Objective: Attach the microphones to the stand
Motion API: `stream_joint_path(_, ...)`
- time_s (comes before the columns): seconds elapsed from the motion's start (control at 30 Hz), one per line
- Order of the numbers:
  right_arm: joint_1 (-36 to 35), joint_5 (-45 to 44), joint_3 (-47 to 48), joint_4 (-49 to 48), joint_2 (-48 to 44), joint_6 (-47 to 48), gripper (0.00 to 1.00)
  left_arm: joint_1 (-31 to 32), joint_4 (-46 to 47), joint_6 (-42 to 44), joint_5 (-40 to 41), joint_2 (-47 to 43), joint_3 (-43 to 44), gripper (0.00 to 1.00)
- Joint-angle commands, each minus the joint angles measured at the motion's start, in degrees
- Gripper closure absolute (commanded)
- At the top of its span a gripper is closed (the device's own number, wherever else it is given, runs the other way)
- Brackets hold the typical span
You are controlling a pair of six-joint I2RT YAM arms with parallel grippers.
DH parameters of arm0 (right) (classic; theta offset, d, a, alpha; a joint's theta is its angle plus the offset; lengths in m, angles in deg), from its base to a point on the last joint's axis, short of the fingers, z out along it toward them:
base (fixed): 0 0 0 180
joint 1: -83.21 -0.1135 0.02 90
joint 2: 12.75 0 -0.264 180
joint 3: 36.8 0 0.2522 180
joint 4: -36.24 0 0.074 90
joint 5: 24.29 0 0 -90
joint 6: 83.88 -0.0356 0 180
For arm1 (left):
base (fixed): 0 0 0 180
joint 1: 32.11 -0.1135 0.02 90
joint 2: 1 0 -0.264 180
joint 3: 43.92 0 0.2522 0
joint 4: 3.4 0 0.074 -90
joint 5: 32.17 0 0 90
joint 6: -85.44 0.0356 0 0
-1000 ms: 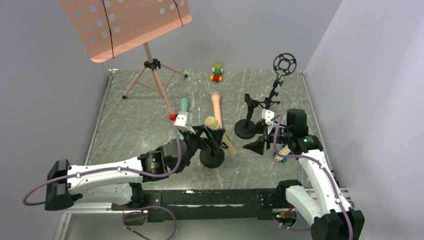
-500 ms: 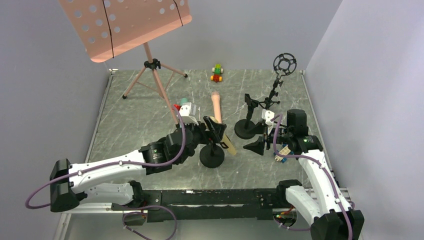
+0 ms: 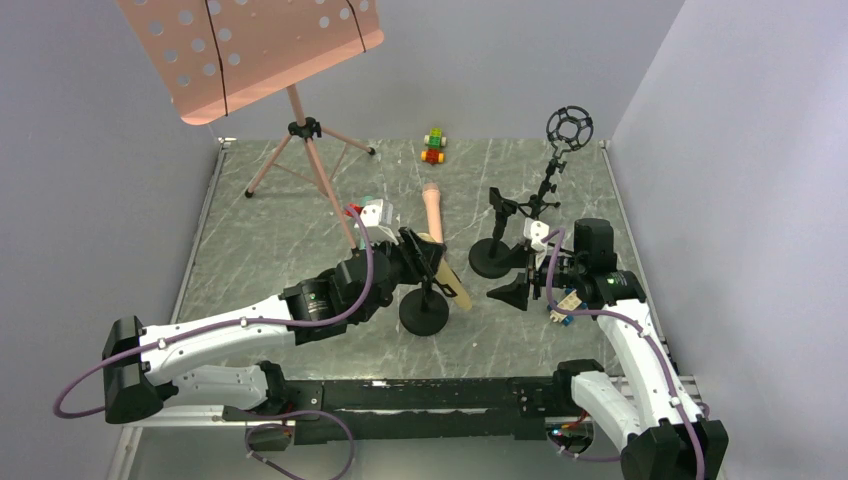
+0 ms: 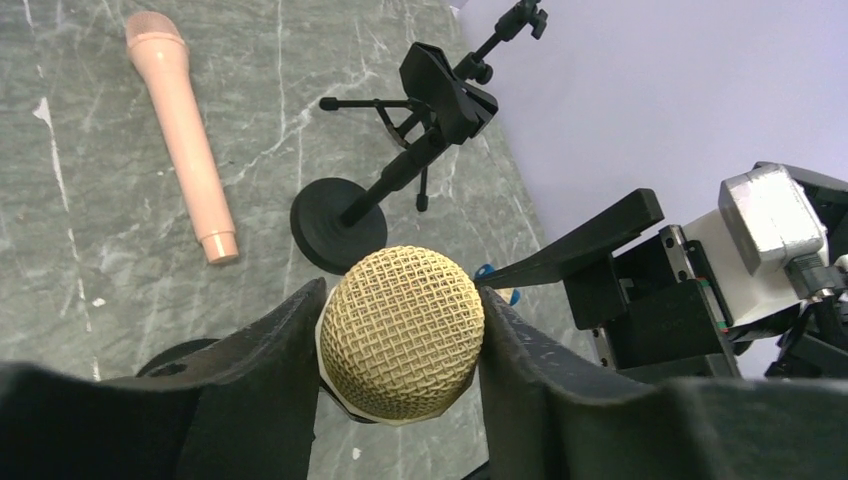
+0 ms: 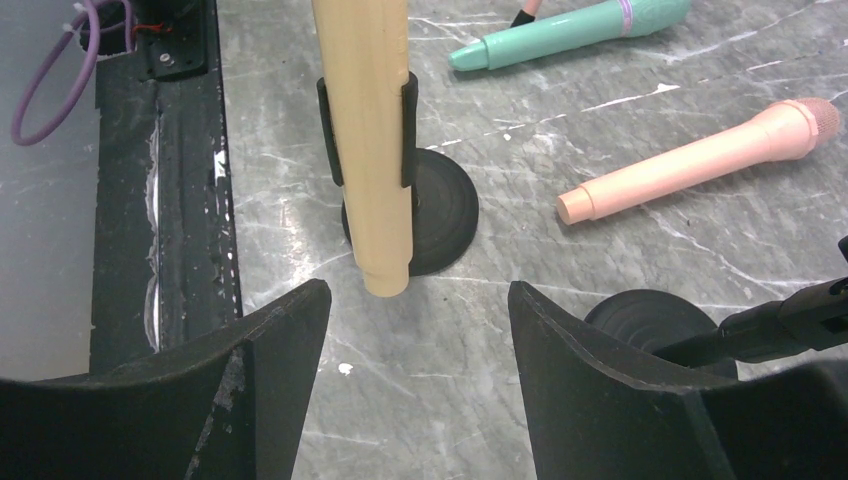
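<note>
The pale yellow microphone (image 3: 452,283) sits tilted in the clip of a black round-based stand (image 3: 424,312). Its mesh head (image 4: 400,335) lies between the fingers of my left gripper (image 4: 400,320), and both pads touch it. In the right wrist view the clip wraps its handle (image 5: 368,150), tail pointing down. My right gripper (image 5: 415,330) stands open just short of that tail, holding nothing. The salmon pink microphone (image 3: 432,210) lies flat on the table behind. Further left lies the teal-green microphone (image 5: 570,30), mostly hidden by my left wrist in the top view.
A second black stand (image 3: 492,258) with a bare clip (image 4: 445,85) stands beside my right gripper (image 3: 510,290). A tall stand with a ring mount (image 3: 568,127) rises behind it. A pink music stand (image 3: 300,130) is at back left, and a toy-brick car (image 3: 433,146) at the back.
My left gripper has moved forward over the yellow microphone's head and its jaws have come in against it. The right arm has stayed still.
</note>
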Motion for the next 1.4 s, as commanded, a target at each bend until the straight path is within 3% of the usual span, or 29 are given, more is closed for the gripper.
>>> stream_joint_path(0.0,0.3,1.9,0.1,-0.5,-0.5,1.6,0.29,-0.2,-1.5,-0.6,-1.2,0.1,2.2,0.58)
stream_joint_path(0.07,0.3,2.0,0.1,-0.5,-0.5,1.6,0.29,-0.2,-1.5,-0.3,-1.5,0.4,2.1,0.73)
stream_joint_path(0.3,0.3,2.0,0.1,-0.5,-0.5,1.6,0.28,-0.6,-0.8,-0.8,-4.7,2.5,0.9,0.91)
stream_joint_path(0.73,0.4,2.2,0.1,-0.5,-0.4,1.6,0.28,-1.4,-1.9,0.6,-6.9,3.7,-2.0,1.0)
stream_joint_path(1.37,0.4,2.3,0.1,-0.4,0.2,1.7,0.28,-3.0,-1.7,-0.9,-12.6,7.5,-5.3,1.0)
